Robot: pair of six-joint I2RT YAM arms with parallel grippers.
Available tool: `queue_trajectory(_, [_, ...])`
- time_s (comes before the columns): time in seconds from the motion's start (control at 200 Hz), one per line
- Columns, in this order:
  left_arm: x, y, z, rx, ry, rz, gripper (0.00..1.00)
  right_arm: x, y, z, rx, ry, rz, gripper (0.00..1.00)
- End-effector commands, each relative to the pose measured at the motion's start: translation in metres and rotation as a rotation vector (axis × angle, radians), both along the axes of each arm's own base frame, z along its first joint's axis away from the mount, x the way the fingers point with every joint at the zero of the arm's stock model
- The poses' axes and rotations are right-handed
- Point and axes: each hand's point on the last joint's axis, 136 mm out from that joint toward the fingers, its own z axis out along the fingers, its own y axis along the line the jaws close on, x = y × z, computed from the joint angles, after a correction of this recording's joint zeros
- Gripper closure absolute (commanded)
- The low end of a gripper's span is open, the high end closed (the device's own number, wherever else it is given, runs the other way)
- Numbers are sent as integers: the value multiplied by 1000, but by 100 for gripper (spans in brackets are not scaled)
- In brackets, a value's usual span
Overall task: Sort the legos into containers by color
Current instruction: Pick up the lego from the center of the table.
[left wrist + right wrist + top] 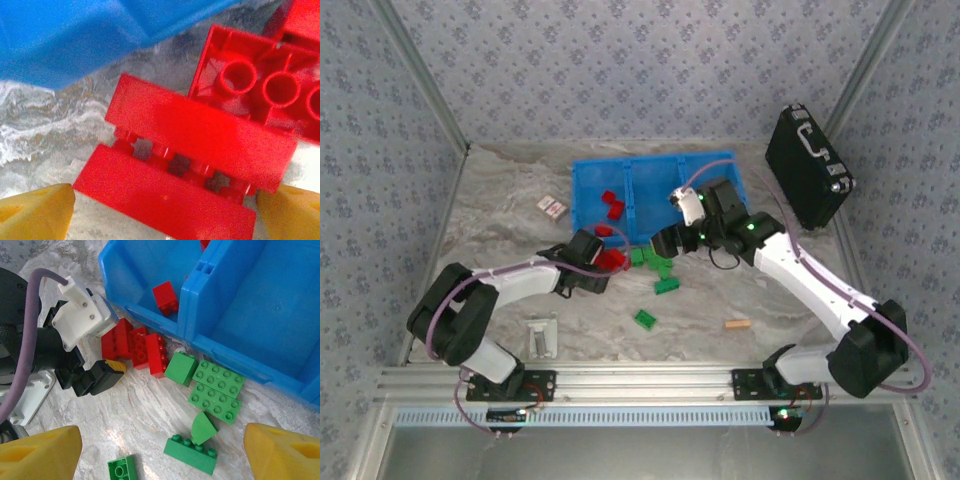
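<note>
The left arm (510,285) goes from its base at the near edge to an elbow at 9 o'clock, then lies low over the marble table (500,220) toward 2 o'clock. The left gripper (604,264) ends at the red bricks (614,260), which are just before the near wall of the blue bins (655,190). The left wrist view shows what the top view cannot. The yellow fingertips (35,212) stand wide apart, and a long red brick (170,200) lies between them with one end close to each tip. Whether they touch it I cannot tell. At 1 o'clock from it a second red brick (250,85) shows its hollow underside with round tubes. More red pieces (611,205) lie inside the left bin. The green bricks (658,268) are grouped in the middle of the table, near the bins, and a single green brick (645,319) lies apart at 6 o'clock from them. The right arm (810,275) folds at an elbow at 3 o'clock and stretches toward 10 o'clock, and the right gripper (665,243) points down above the green group. In the right wrist view its fingers (40,452) are also wide apart and hold nothing. The green group lies between them and beyond, at 12 o'clock, and touches neither tip. A tan stick (737,324) lies at 4 o'clock from the group. A black case (807,165) stands at the far right.
</note>
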Motion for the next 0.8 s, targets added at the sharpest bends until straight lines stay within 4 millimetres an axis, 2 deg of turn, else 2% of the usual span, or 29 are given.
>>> queue_trajectory(0.0, [13,-9,6,-11,-35,-17,8,8,3,11,-2,-42,8,14])
queue_trajectory(0.375, [19,-9,2,14,-35,-8,19,13,1,8,-9,-40,0,14])
queue_trajectory(0.635, [12,-4,0,15,-4,14,34,11,-6,9,-12,-47,-17,14])
queue_trajectory(0.715, [8,-3,1,12,7,16,36,11,-7,8,-13,-45,-19,14])
queue_trajectory(0.795, [4,-4,10,11,1,8,37,10,-8,9,-12,-47,-20,14])
